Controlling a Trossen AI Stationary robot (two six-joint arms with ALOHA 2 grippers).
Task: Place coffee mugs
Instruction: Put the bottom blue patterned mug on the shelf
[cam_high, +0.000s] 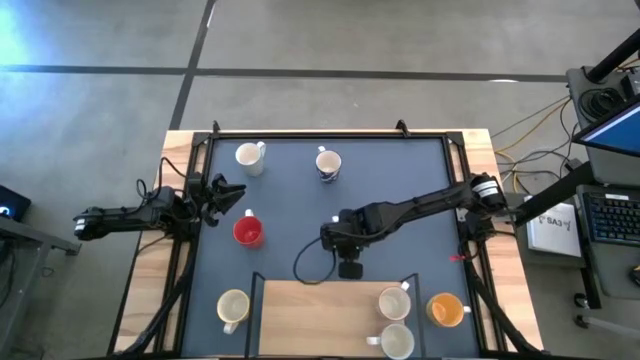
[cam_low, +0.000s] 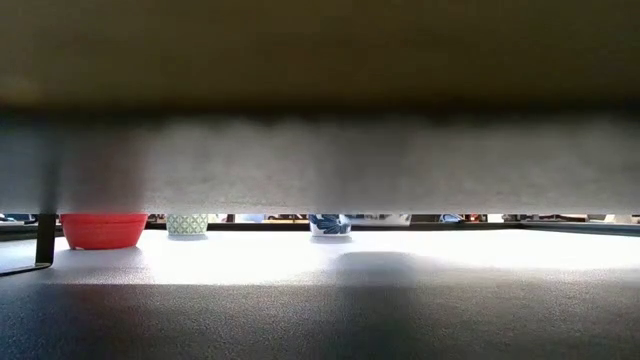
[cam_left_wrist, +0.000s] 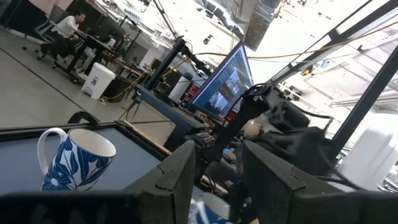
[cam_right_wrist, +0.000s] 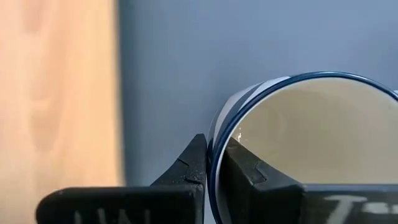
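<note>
My right gripper reaches to the middle of the dark mat and is shut on a white mug with a blue rim, which the gripper hides in the high view. My left gripper hangs open at the mat's left side, just beyond the red mug, touching nothing. In the left wrist view its fingers stand apart, with a blue flowered mug farther off. On the mat also stand a white mug, the blue patterned mug, a cream mug and an orange mug. My right gripper pinches the mug's wall at its rim, one finger inside the mug and one outside. The fingers come from above, pointing down. The mug stays upright, mouth up; I cannot tell whether it is lifted off the mat.
A wooden board lies at the mat's near edge with two white mugs on its right end. A black frame borders the mat. The low view is mostly blocked; only mug bottoms show. Bare mat lies right of centre.
</note>
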